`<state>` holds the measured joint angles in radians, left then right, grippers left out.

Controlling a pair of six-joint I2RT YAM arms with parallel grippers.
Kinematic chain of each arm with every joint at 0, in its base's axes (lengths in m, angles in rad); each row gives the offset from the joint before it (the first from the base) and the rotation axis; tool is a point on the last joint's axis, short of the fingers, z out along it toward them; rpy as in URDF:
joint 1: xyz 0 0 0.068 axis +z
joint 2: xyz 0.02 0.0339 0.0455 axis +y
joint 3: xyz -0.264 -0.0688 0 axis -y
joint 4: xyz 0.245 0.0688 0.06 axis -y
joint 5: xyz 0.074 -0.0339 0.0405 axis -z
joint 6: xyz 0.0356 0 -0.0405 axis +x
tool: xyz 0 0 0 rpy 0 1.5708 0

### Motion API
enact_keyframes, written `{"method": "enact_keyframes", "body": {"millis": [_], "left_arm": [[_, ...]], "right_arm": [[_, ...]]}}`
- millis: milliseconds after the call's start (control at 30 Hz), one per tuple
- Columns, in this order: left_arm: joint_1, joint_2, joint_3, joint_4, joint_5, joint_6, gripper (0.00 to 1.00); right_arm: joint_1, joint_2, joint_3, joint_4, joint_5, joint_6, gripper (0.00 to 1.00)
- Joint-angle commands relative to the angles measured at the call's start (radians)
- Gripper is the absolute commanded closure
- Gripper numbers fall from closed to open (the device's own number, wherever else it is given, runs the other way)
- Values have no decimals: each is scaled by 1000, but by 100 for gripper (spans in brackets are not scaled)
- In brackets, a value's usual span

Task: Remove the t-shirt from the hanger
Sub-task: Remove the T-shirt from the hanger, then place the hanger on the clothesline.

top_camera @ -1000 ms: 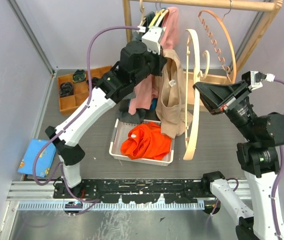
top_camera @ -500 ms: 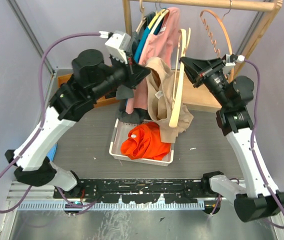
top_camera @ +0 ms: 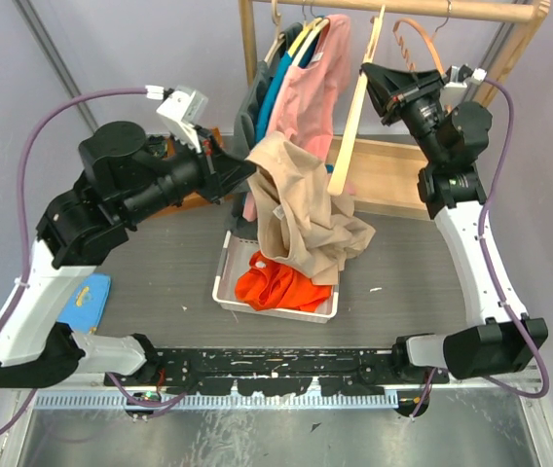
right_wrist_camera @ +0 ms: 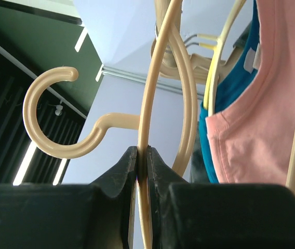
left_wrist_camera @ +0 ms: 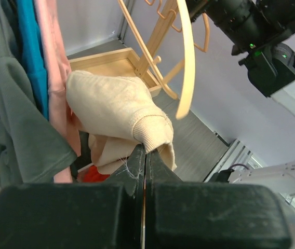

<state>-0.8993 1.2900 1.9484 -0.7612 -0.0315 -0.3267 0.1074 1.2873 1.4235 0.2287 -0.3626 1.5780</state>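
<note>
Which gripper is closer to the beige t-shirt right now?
Left. The left gripper is shut on the ribbed edge of the beige t-shirt. The right gripper is higher up near the rail, shut on the cream hanger, not touching the shirt.

Crumpled beige t-shirt [top_camera: 306, 224] beside tilted cream hanger [top_camera: 354, 112]
</note>
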Motion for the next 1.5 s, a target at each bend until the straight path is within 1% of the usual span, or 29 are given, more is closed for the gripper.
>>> {"method": "enact_keyframes", "body": {"millis": [0,300,433,633,933,1267,1467], "left_arm": [[-3,-82,12,5,4,8,100],[-3,-65,176,8,-18,27,100],[-4,-61,216,39,-26,34,100],[-3,-76,187,121,-48,42,100],[-3,-49,174,188,-61,35,100],[-4,-27,173,255,-60,25,100],[-3,36,198,306,-55,16,100]], "right_arm": [[-19,44,98,101,14,-17,99],[-53,120,130,145,17,2,99],[-72,158,152,171,13,17,100],[-101,210,188,197,8,44,99],[-116,302,287,198,4,61,99],[-127,372,368,116,2,61,99],[-129,385,379,47,-5,45,99]]}}
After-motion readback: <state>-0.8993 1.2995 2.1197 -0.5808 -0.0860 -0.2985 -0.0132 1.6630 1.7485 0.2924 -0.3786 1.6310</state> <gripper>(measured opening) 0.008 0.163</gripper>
